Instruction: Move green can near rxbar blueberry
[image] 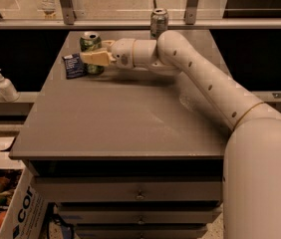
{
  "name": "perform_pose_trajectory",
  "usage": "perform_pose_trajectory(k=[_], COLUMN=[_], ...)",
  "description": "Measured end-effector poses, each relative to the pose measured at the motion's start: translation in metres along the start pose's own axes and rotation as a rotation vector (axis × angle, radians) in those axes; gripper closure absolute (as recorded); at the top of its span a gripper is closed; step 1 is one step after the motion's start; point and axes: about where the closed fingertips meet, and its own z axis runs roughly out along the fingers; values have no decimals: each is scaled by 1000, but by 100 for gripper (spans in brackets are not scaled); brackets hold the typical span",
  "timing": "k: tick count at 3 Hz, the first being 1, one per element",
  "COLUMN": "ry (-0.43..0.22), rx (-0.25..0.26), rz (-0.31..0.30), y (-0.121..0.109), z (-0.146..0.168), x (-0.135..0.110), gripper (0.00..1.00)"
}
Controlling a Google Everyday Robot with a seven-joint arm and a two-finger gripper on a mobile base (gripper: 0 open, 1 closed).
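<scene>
The green can stands upright at the far left of the grey table. The rxbar blueberry, a dark navy wrapper, lies right beside the can on its left, touching or nearly so. My gripper reaches in from the right and is opening around the green can. One pale finger crosses the can's front, and the other is mostly hidden behind it.
A silver-grey can stands at the table's back edge, right of my wrist. A soap bottle sits on a ledge to the left. A cardboard box of items is on the floor at the lower left. A railing runs behind the table.
</scene>
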Motion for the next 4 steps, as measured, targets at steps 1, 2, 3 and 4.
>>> perform_pose_trajectory(k=[1,2,3,4], ry=[0,0,11,17], rx=[0,0,-1,6], rz=[0,0,-5,-22], y=[0,0,0,-1], z=[0,0,-6,-20], x=[-1,-1,-2,-6], gripper=[30,5,0,0])
